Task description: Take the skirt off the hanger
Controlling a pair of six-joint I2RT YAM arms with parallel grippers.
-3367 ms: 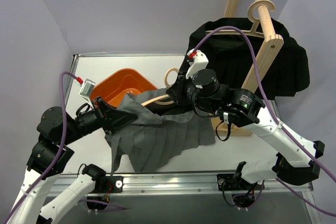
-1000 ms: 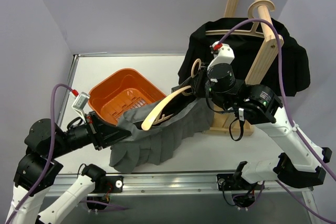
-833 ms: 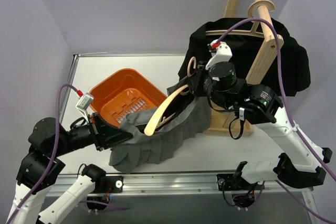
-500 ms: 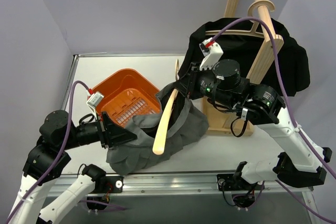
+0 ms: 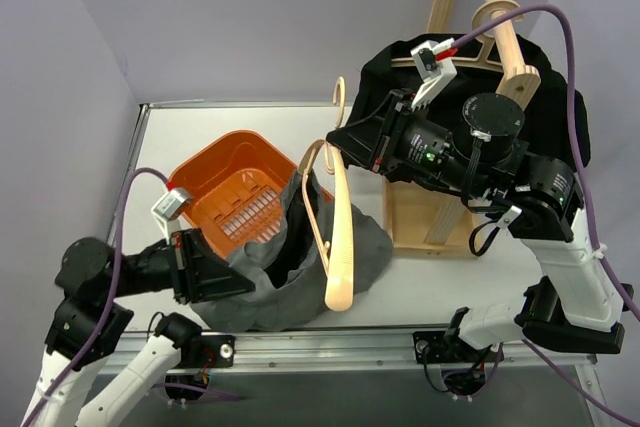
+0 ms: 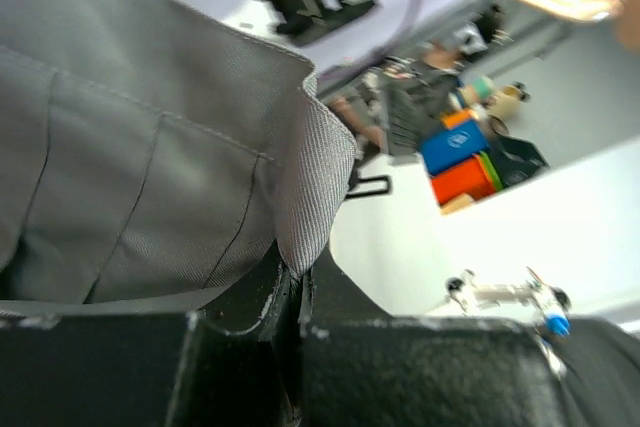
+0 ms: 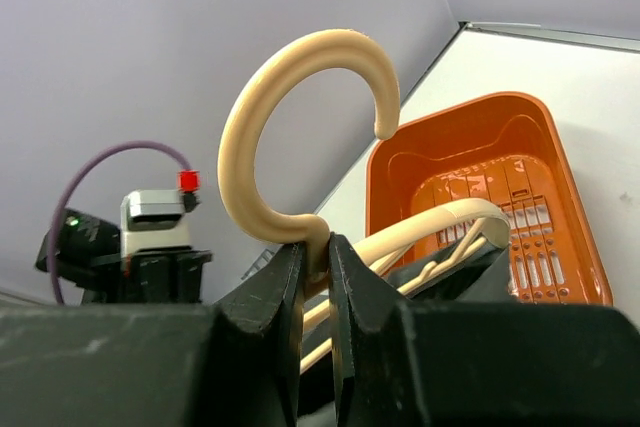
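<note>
**Q:** Where is the grey skirt (image 5: 290, 277)?

**A:** It is bunched in soft folds just in front of the orange basket (image 5: 215, 162), on the side nearest the arm bases. One part climbs toward the shoulder of the pale wooden hanger (image 5: 339, 247), which hangs nearly upright just right of the basket. The skirt looks not yet free of it.

**Q:** What have the grippers got?

**A:** The left gripper (image 6: 297, 292) is pinched closed on a folded edge of the skirt. The right gripper (image 7: 318, 259) is clamped on the hanger's neck, under the hook.

**Q:** How will the cloth handle?

**A:** It is probably light, limp and pleated, so it will sag and could snag. A seamed edge, where it is gripped now, seems the best hold. The hanger is rigid.
</note>
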